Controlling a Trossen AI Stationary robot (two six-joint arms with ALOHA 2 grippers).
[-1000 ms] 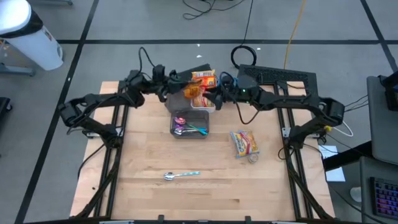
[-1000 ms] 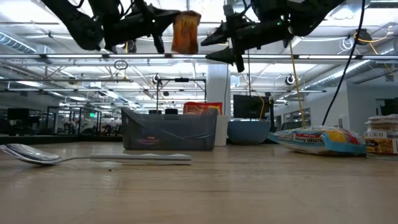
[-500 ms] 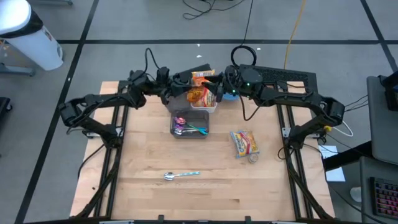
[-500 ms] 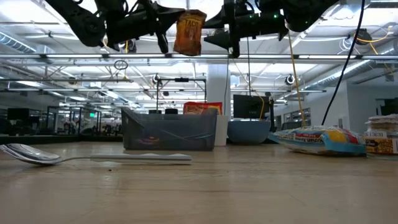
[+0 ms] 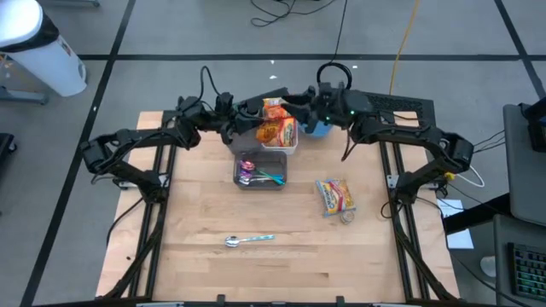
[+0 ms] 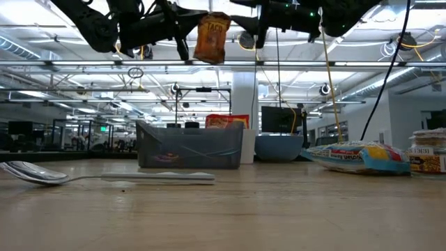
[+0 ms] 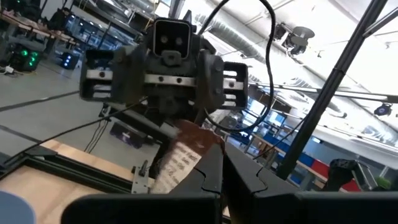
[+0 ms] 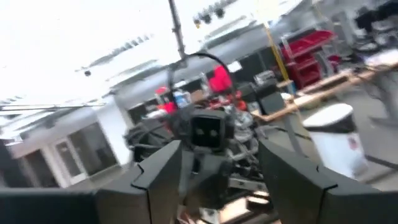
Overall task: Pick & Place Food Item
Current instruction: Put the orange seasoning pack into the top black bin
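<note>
My left gripper [image 5: 252,124] is shut on an orange snack packet [image 5: 275,130], held high over the far middle of the table; in the low view the packet [image 6: 212,36] hangs in the air. My right gripper [image 5: 293,101] is open and empty. It is just right of the packet and a little higher [image 6: 259,19], and it faces my left gripper. In the right wrist view its fingers stand wide apart [image 8: 217,158]. A white tray [image 5: 278,148] sits below the packet. My left gripper pinches the packet's upper left edge [image 6: 198,22] between its two fingers. The fingers come about level from the table's left. The packet hangs upright beside and below the fingertips, lifted clear of the table. In the left wrist view it sticks out past the shut fingertips [image 7: 181,157].
A clear bin [image 5: 259,170] with cutlery stands near the table's middle. A blue bowl [image 5: 317,129] and another orange food box [image 5: 278,106] are at the far edge. A yellow snack bag [image 5: 335,195] lies right, with a small tin [image 5: 348,217] beside it. A spoon [image 5: 248,241] lies near the front.
My right gripper has risen, away from the tray. My left gripper has held the packet nearly still; the packet stays hanging in the air.
</note>
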